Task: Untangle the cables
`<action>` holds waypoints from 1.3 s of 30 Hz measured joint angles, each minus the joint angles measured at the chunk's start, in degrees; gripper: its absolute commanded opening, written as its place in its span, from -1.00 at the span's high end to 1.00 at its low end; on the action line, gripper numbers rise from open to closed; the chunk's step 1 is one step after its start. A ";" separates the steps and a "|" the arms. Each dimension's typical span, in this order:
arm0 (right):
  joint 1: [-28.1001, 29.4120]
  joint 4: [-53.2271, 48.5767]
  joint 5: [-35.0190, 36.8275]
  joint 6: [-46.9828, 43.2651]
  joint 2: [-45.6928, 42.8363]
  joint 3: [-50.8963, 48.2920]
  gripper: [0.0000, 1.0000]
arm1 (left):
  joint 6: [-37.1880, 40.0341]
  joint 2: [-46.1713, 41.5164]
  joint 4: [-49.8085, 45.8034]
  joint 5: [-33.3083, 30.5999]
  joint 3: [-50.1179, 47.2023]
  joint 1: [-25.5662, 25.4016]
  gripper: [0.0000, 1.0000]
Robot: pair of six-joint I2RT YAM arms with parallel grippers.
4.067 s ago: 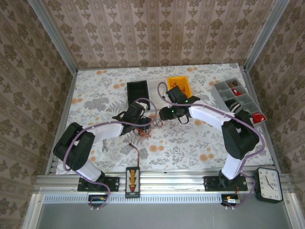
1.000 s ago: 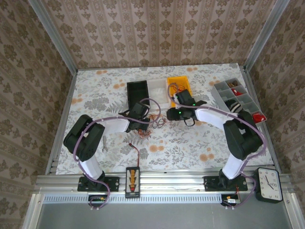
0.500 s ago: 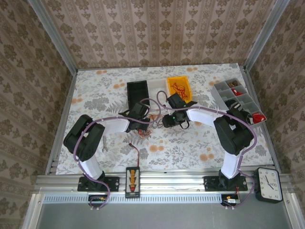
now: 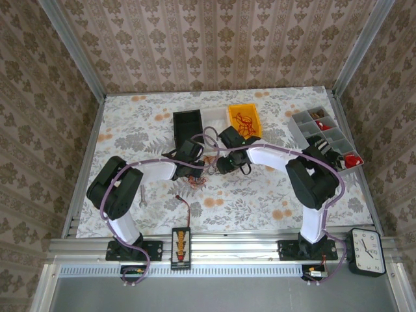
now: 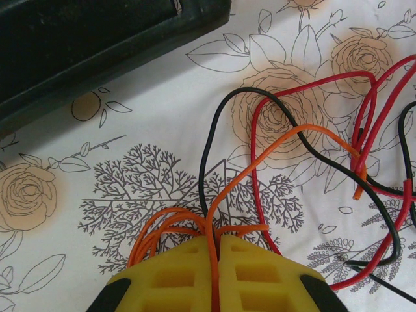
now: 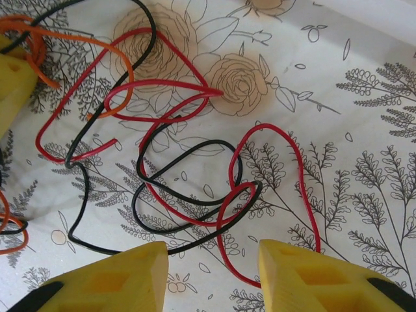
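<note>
- At mid-table, on the white floral-print tablecloth (image 4: 130, 130): thin, curly red, orange and black cables (image 4: 209, 162), loosely tangled, near the long black plastic tray (image 4: 188, 123).
- Left gripper (image 5: 214, 242): yellow jaws clenched on an orange strand, anchoring it.
- Right gripper (image 6: 211, 260): jaws apart, nothing held, straddling a red loop that crosses a black one.
- Handling advice: hold the left anchor firm; pinch a single red strand, draw it away slowly, avoid dragging the black.

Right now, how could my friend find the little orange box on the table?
Look at the far side of the flowery table. Between the black tray and the grey divided organizer sits the orange box. It alone is bright orange, with reddish wires inside.
</note>
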 measured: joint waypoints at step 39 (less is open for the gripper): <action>-3.82 1.55 1.29 -1.25 -3.48 -1.07 0.16 | 0.00 0.00 0.00 0.04 0.00 0.00 1.00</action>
